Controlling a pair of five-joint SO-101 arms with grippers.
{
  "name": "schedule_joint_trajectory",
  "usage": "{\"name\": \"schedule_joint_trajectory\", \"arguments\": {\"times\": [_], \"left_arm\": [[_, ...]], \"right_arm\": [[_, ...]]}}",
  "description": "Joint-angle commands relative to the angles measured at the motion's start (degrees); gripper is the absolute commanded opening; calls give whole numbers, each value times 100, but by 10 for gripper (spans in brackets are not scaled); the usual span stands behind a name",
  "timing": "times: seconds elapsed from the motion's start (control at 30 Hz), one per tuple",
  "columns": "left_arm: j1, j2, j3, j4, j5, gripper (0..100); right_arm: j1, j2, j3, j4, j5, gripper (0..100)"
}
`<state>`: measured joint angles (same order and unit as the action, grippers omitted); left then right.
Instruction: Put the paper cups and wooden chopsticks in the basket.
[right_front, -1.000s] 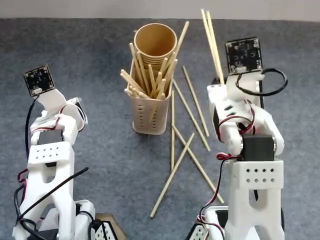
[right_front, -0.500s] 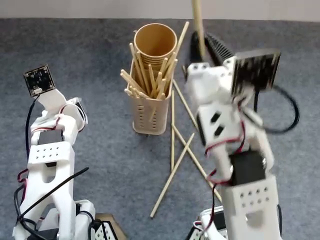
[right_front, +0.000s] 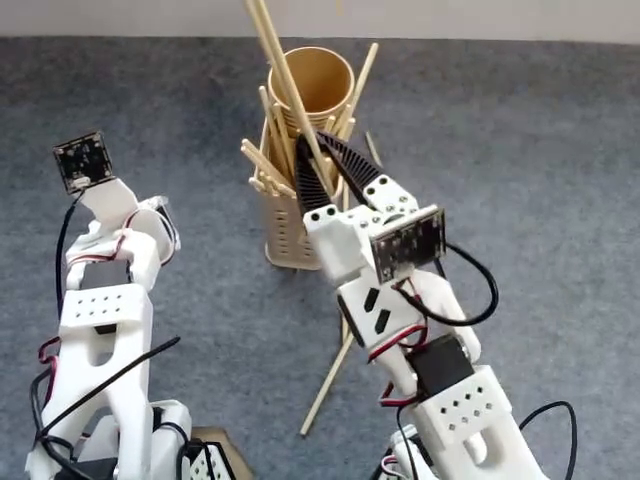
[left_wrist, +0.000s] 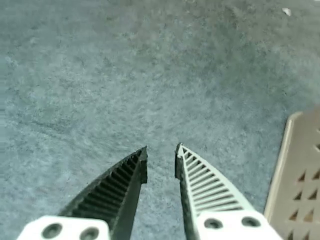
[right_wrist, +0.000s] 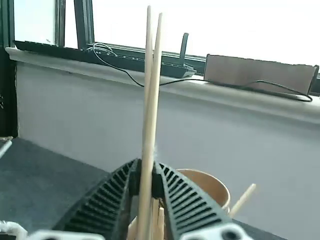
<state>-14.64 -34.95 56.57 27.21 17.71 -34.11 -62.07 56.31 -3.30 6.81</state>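
Observation:
A beige slotted basket (right_front: 290, 235) stands on the grey carpet, holding stacked paper cups (right_front: 312, 82) and several chopsticks (right_front: 268, 170). My right gripper (right_front: 317, 152) hovers right at the basket, shut on two wooden chopsticks (right_front: 278, 62) that point up and away past the cup rim. In the right wrist view the pair (right_wrist: 151, 75) rises between the fingers (right_wrist: 175, 197), with the cup (right_wrist: 209, 184) just behind. My left gripper (left_wrist: 161, 151) hangs slightly open over bare carpet, with the basket wall (left_wrist: 296, 170) to one side.
A loose chopstick (right_front: 333, 382) lies on the carpet under the right arm, and another's end (right_front: 372, 148) shows beside the basket. The left arm (right_front: 100, 300) stands well to the left of the basket. A window sill with cables (right_wrist: 150, 75) lies behind.
The right arm has swung from the right side of the table over to the basket, carrying the two chopsticks with it. The left arm has barely moved.

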Motion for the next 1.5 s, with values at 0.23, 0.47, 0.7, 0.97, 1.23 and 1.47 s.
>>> {"name": "schedule_joint_trajectory", "arguments": {"times": [0.23,0.47,0.7,0.97,1.23,1.47], "left_arm": [[224,-127,-189,-70,-589,111],[-338,-92,-3855,2910,-589,147],[514,-75,-8558,5785,-563,212],[2290,-92,-9349,6585,-563,259],[2237,251,-8549,5776,-554,290],[1903,585,-8444,5591,-545,288]], "right_arm": [[-119,1218,-655,48,53,5],[-31,382,-1086,1314,44,5],[-31,-409,-259,1332,-149,5],[-31,-435,-84,1332,-149,5],[-479,-673,75,1622,-158,5],[-585,-1903,66,2149,-149,5]]}}
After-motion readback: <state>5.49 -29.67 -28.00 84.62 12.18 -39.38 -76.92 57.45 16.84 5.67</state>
